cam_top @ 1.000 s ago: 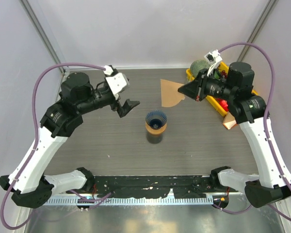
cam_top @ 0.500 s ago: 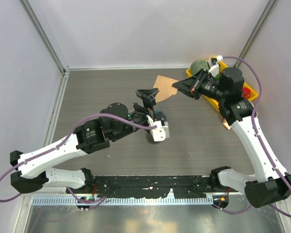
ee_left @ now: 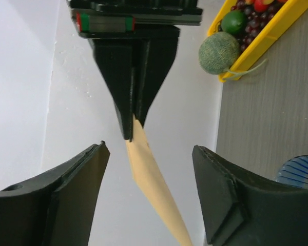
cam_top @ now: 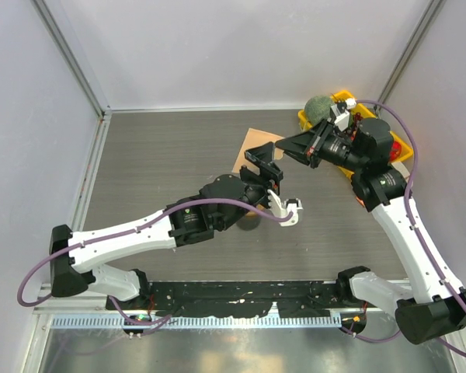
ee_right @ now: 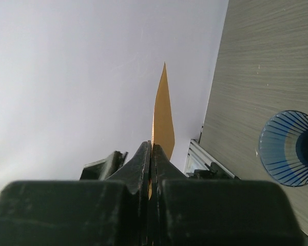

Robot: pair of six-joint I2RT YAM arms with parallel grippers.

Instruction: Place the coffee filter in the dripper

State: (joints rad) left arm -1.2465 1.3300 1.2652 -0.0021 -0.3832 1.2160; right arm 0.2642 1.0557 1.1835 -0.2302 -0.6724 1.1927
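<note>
Your right claw (ee_right: 151, 147) is clamped tight on the thin, flat tan paper coffee filter (ee_right: 162, 123). Your left claw (ee_left: 149, 148) gapes wide astride it, not touching. The ribbed blue cone dripper (ee_right: 287, 154) stands nearby.

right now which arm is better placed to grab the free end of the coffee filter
Left. The left gripper is open with a finger on either side of the coffee filter at its free end, so it probably only needs to close. The right gripper is shut on the other end.

Noted: a yellow tray (cam_top: 304, 120) sat behind the right gripper (cam_top: 279, 143), holding a green melon (cam_top: 319, 107) (netted skin) and grapes (ee_left: 252, 23).
</note>
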